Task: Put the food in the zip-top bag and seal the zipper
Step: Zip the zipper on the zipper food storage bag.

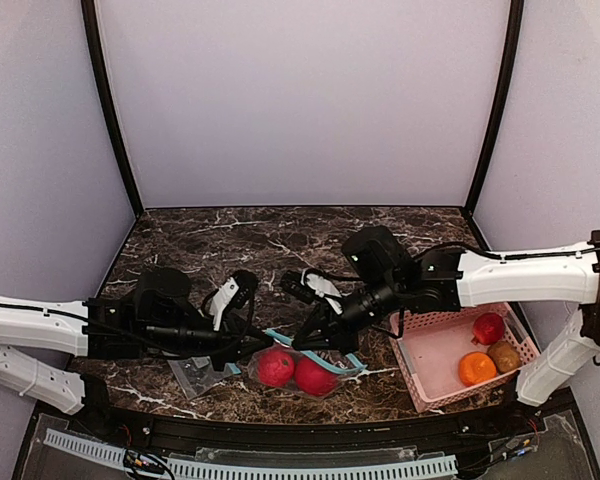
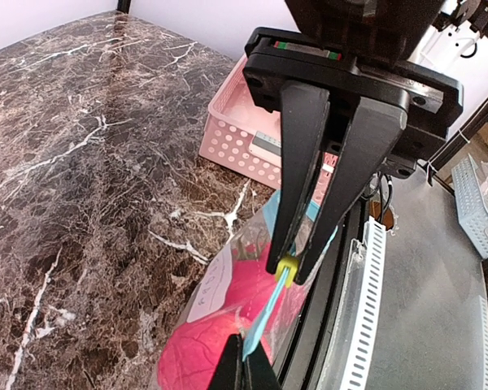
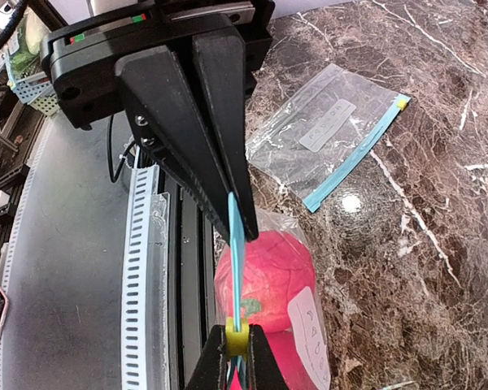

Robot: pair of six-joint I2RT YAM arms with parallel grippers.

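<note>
Near edge: I see the zip-top bag (image 2: 215,288) lying on the marble table (image 1: 240,240), close to the front border, between the two arms.
Food in the bag: two red fruits (image 1: 275,367) (image 1: 315,376) are inside the clear plastic, side by side and touching.
Zipper: the blue zipper strip (image 3: 235,268) stands up on edge above the fruits. The yellow slider (image 2: 286,266) sits on it.
Left gripper: the left gripper (image 3: 238,231) has its fingers pressed fully together on the blue strip, a little away from the slider.
Right gripper: the right gripper (image 2: 286,272) is almost fully closed, and its two fingertips pinch the yellow slider from both sides.
Between the grippers: a short piece of the strip runs straight from one grip to the other. I cannot tell how much of the zipper is already sealed.
Spare bag: a second bag (image 3: 325,138), flat and with nothing inside, lies on the table under the left arm. It has the same blue strip and a yellow end.
Basket: the pink basket (image 1: 435,350) stands at the right, well apart from the bag.
Food in the basket: one red fruit (image 1: 488,328), one orange fruit (image 1: 476,368) and one brown fruit (image 1: 504,355) lie together in its right part.
</note>
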